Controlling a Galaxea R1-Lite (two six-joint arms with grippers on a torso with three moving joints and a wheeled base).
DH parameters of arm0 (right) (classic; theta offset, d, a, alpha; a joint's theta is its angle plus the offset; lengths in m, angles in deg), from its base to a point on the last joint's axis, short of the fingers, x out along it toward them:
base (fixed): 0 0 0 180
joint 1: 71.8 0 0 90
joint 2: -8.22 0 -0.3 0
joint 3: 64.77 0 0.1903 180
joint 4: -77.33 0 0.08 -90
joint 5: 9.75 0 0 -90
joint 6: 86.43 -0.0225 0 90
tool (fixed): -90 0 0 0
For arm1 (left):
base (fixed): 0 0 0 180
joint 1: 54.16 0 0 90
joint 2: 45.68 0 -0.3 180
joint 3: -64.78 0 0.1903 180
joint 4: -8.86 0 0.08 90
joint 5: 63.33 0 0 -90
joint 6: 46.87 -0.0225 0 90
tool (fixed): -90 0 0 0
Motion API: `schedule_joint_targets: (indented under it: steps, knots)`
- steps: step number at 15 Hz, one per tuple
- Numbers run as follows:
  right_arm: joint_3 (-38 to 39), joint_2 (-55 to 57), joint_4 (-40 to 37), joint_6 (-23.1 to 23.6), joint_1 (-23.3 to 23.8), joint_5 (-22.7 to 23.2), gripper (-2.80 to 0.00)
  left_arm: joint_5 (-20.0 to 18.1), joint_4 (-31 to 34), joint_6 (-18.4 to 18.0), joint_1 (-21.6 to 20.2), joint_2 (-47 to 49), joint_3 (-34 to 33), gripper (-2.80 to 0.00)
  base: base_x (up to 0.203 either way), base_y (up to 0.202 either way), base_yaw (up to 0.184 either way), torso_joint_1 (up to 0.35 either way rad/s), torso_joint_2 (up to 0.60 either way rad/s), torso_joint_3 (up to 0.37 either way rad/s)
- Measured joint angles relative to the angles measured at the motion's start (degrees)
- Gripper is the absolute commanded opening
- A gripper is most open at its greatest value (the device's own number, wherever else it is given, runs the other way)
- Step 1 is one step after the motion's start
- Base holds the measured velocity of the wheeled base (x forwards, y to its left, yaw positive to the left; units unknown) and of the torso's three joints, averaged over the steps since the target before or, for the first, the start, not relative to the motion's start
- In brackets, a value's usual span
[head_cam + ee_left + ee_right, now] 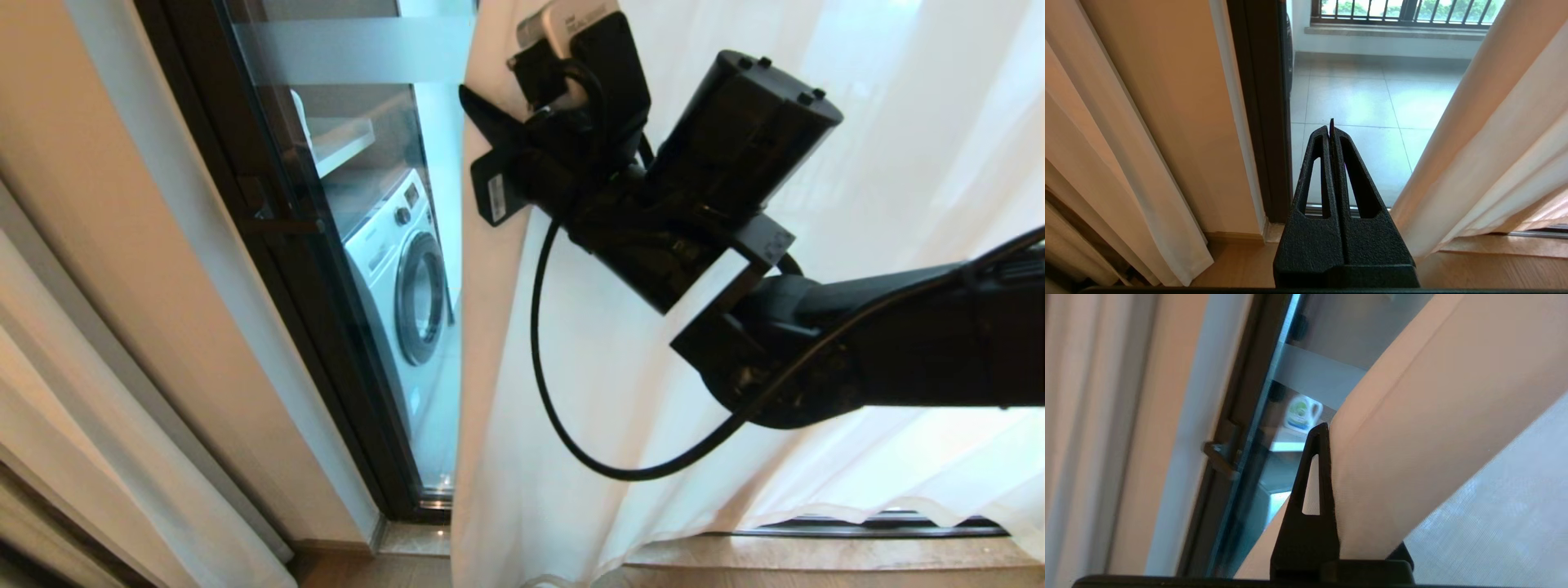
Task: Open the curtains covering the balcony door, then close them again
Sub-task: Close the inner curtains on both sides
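The right sheer white curtain (620,384) hangs over the right part of the balcony door (359,139), whose glass shows bare to the left of the curtain's edge. My right gripper (482,122) is raised at that edge and shut on it. In the right wrist view the curtain fabric (1412,416) is pinched in the right gripper (1327,428) and hides one finger. A pale panel (1147,204) hangs bunched at the far left. My left gripper (1331,126) is low, shut and empty, pointing at the door's bottom, with the curtain (1486,143) beside it.
The door has a black frame, a frosted band (351,49) and a dark handle (282,222). A washing machine (404,278) stands behind the glass. The tan wall (122,204) is at the left, the wooden floor (1241,265) below, and a barred railing (1404,10) beyond the balcony tiles.
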Motion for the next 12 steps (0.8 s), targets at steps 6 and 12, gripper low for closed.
schedule_joint_targets:
  steps: [6,12]
  knots:
    - [-0.5,-5.1,-2.1,-1.8,9.5,-6.8,-2.80,0.0,0.0,0.0,0.0,0.0,0.0,-2.80,0.000,0.000,0.000,0.000,0.00,0.000]
    - [-0.1,-9.5,-4.0,-3.1,20.7,-10.2,-2.80,0.0,0.0,0.0,0.0,0.0,0.0,-2.80,0.000,0.000,0.000,0.000,0.00,0.000]
